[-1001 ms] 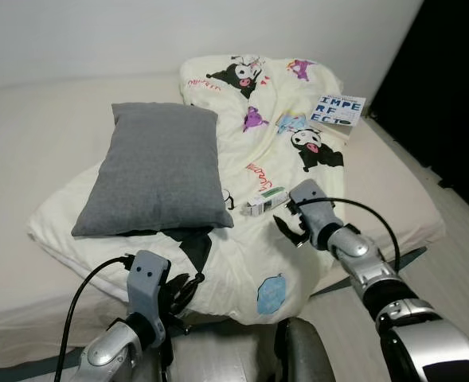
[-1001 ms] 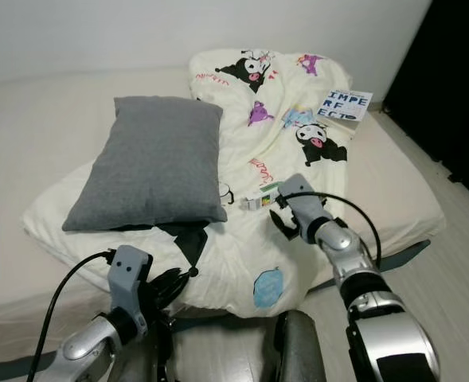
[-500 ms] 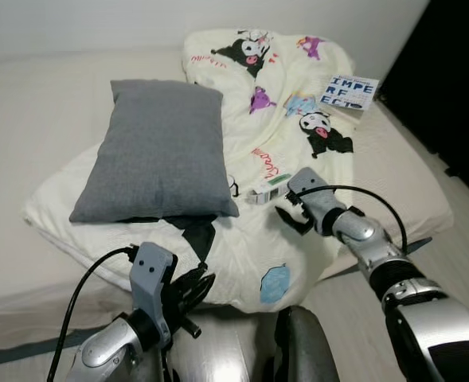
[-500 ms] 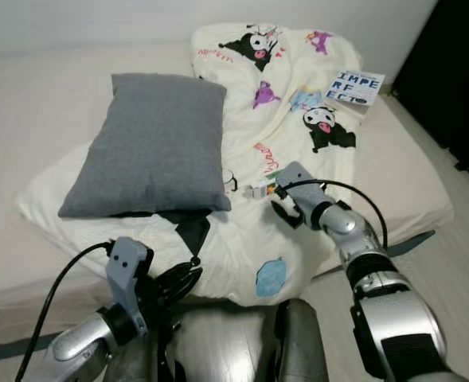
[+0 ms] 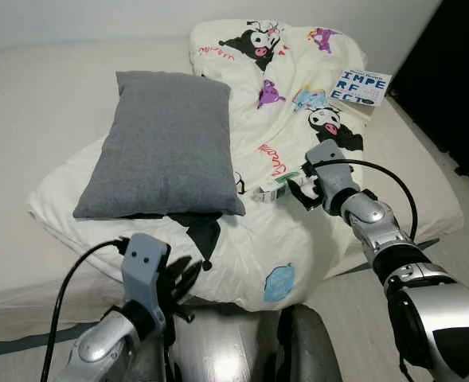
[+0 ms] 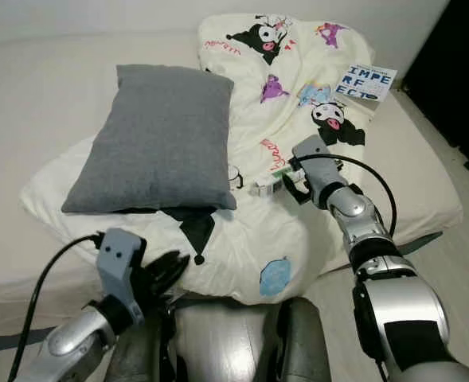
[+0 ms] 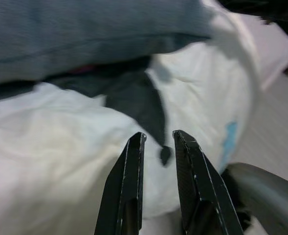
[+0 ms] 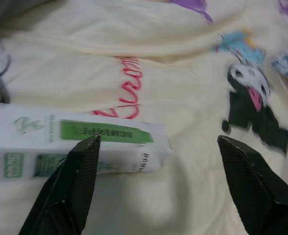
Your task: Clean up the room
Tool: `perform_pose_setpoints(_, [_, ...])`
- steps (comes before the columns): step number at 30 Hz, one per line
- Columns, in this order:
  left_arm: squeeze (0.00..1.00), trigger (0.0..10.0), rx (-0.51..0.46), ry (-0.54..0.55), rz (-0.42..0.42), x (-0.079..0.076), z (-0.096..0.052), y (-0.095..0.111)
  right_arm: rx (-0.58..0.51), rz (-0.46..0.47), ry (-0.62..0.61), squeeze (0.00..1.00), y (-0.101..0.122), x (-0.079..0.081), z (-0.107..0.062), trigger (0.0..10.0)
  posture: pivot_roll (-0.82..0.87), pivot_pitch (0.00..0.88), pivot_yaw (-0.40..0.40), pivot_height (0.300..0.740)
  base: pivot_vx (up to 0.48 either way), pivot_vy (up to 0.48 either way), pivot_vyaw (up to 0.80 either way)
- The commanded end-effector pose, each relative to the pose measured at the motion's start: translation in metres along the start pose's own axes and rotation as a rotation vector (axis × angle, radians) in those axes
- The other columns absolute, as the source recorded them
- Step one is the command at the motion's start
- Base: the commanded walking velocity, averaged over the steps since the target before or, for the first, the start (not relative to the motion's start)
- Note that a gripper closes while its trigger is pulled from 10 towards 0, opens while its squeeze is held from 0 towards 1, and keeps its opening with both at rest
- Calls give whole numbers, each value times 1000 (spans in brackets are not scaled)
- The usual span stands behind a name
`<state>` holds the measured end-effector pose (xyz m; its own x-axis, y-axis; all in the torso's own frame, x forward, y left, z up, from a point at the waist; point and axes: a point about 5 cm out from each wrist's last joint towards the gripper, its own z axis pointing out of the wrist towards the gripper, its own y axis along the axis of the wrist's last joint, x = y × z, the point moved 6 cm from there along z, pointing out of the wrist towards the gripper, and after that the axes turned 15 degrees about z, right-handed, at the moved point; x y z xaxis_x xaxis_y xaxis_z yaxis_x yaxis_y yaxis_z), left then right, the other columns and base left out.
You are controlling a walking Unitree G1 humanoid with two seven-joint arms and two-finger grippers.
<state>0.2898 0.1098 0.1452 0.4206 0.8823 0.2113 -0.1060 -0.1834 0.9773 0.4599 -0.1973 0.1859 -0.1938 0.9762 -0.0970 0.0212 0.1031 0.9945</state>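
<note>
A small white box with a green label (image 5: 271, 189) lies on the cartoon-print blanket (image 5: 242, 239) in the middle of the bed. My right gripper (image 5: 299, 188) is right at the box's near end, open wide. In the right wrist view the box (image 8: 75, 147) sits against one fingertip (image 8: 87, 152), and the right gripper (image 8: 158, 142) holds nothing. My left gripper (image 5: 183, 275) hangs low at the bed's front edge. Its fingers (image 7: 134, 161) stand a narrow gap apart with nothing between them, pointing at the blanket's hanging edge.
A grey pillow (image 5: 166, 143) rests on the blanket to the left of the box. A book with blue letters (image 5: 360, 86) lies at the bed's far right corner. The bare mattress (image 5: 35, 95) stretches left. Pale floor (image 5: 457, 263) and a dark area are on the right.
My right gripper has reached forward over the blanket and now meets the box's end. The camera has shifted, so the bed sits higher in view. The left arm has risen a little.
</note>
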Motion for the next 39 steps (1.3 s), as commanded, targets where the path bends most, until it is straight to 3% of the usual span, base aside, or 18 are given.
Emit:
perform_pose_setpoints(1, [0, 10000, 39, 36, 2, 5, -4, -8, 28, 155, -108, 0, -14, -20, -6, 10000, 272, 387, -52, 576, 0, 0, 0])
perform_pose_setpoints(2, [0, 10000, 40, 44, 7, 7, -5, -7, 21, 218, -141, 0, -15, -26, -8, 10000, 272, 387, -52, 576, 0, 0, 0])
perform_pose_setpoints(4, [0, 10000, 40, 44, 7, 7, -5, -7, 21, 218, -141, 0, -15, -26, -8, 10000, 272, 387, -52, 576, 0, 0, 0])
perform_pose_setpoints(5, [0, 10000, 42, 51, 11, 8, -5, -7, 24, 283, -162, 0, -18, -30, -10, 10000, 275, 388, -51, 576, 0, 0, 0])
perform_pose_setpoints(8, [0, 10000, 42, 51, 11, 8, -5, -7, 24, 283, -162, 0, -18, -30, -10, 10000, 275, 388, -51, 576, 0, 0, 0])
perform_pose_setpoints(9, [0, 10000, 44, 59, 14, 9, -6, -7, 28, 349, -170, 0, -22, -32, -11, 10000, 277, 389, -51, 576, 0, 0, 0])
perform_pose_setpoints(16, [0, 10000, 53, 95, 32, 15, -7, -6, 60, 398, -159, 0, -32, -30, -13, 10000, 286, 391, -43, 576, 0, 0, 0])
perform_pose_setpoints(21, [0, 10000, 57, 121, 41, 19, -6, -6, 94, 353, -69, 0, -35, -14, -10, 10000, 285, 392, -43, 576, 0, 0, 0])
perform_pose_setpoints(22, [0, 10000, 59, 127, 43, 21, -6, -6, 115, 341, -3, 0, -37, -2, -9, 10000, 285, 392, -43, 576, 0, 0, 0])
perform_pose_setpoints(25, [0, 10000, 62, 134, 46, 22, -6, -6, 134, 334, 56, 0, -40, 9, -8, 10000, 285, 391, -42, 576, 0, 0, 0])
perform_pose_setpoints(28, [0, 10000, 68, 150, 53, 24, -7, -7, 175, 268, 163, 0, -48, 29, -9, 10000, 286, 392, -39, 576, 0, 0, 0])
perform_pose_setpoints(30, [0, 10000, 68, 150, 53, 24, -7, -7, 175, 268, 163, 0, -48, 29, -9, 10000, 286, 392, -39, 576, 0, 0, 0])
perform_pose_setpoints(31, [0, 10000, 71, 158, 59, 26, -7, -7, 189, 207, 179, 0, -51, 32, -9, 10000, 294, 396, -31, 576, 0, 0, 0])
perform_pose_setpoints(32, [0, 10000, 71, 158, 59, 26, -7, -7, 189, 207, 179, 0, -51, 32, -9, 10000, 294, 396, -31, 576, 0, 0, 0])
perform_pose_setpoints(33, [0, 10000, 72, 167, 63, 28, -7, -7, 199, 104, 166, 0, -53, 31, -9, 10000, 295, 399, -29, 576, 0, 0, 0])
perform_pose_setpoints(35, [0, 10000, 72, 167, 63, 28, -7, -7, 199, 104, 166, 0, -53, 31, -9, 10000, 295, 399, -29, 576, 0, 0, 0])
perform_pose_setpoints(37, [0, 10000, 77, 179, 70, 32, -8, -7, 186, -76, 116, 0, -47, 23, -7, 10000, 299, 403, -25, 576, 0, 0, 0])
perform_pose_setpoints(39, [0, 10000, 79, 183, 72, 33, -9, -8, 175, -107, 98, 0, -43, 20, -5, 10000, 301, 403, -25, 576, 0, 0, 0])
